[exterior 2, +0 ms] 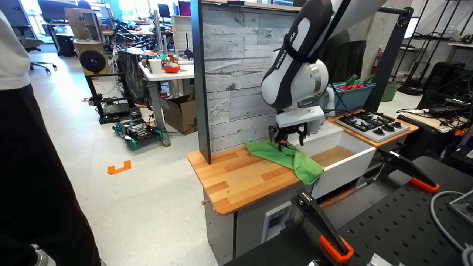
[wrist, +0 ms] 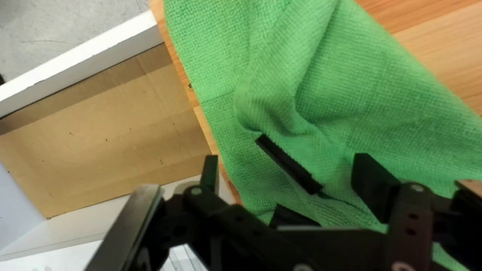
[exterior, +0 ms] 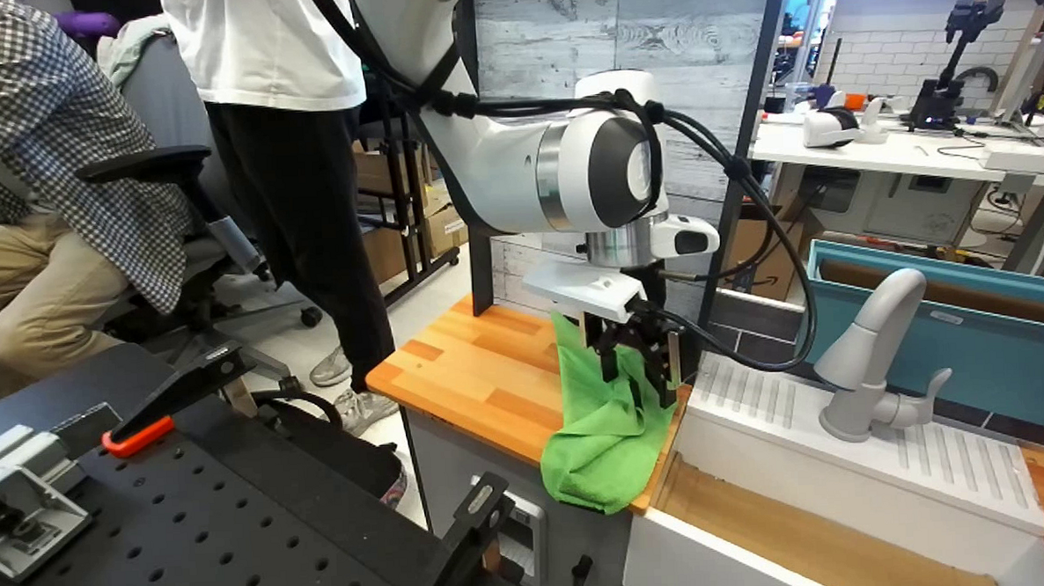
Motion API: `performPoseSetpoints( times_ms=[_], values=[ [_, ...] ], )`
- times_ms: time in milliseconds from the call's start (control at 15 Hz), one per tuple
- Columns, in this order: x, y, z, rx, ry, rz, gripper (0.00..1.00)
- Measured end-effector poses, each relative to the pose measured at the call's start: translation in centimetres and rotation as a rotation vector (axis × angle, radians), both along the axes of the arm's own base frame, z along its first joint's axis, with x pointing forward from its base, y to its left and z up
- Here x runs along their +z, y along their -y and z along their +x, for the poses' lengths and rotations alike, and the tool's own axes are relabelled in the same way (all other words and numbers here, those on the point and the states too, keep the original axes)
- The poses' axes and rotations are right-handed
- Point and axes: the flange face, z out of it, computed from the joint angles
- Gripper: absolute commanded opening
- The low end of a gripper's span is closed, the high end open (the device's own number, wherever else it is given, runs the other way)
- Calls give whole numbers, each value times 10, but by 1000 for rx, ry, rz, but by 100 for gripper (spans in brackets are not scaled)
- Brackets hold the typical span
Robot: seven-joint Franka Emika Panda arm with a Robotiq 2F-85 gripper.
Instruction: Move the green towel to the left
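The green towel (exterior: 604,457) lies crumpled on the wooden counter beside the sink, with its near end hanging over the front edge. It shows in both exterior views (exterior 2: 306,168) and fills much of the wrist view (wrist: 376,86). A dark strip (wrist: 288,163) lies on the towel in the wrist view. My gripper (wrist: 290,175) is open, its two black fingers wide apart above the towel, with the strip between them. It points down over the towel in both exterior views (exterior: 639,388) (exterior 2: 288,140). Whether the fingertips touch the cloth I cannot tell.
The white sink (exterior: 718,535) adjoins the towel, with a grey faucet (exterior: 873,357) behind it. Bare wooden counter (exterior 2: 244,177) lies on the side away from the sink. A grey wood-pattern panel (exterior 2: 236,81) stands at the back. A black perforated table (exterior: 189,528) with clamps is in front.
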Motion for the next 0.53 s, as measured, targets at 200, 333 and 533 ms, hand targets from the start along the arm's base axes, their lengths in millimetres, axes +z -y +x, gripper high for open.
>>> performPoseSetpoints(
  times_ms=[200, 333, 533],
  values=[
    [-1, -1, 3, 27, 0, 1, 36],
    [-1, -1, 4, 41, 0, 2, 20],
    [-1, -2, 6, 61, -1, 3, 0]
  ],
)
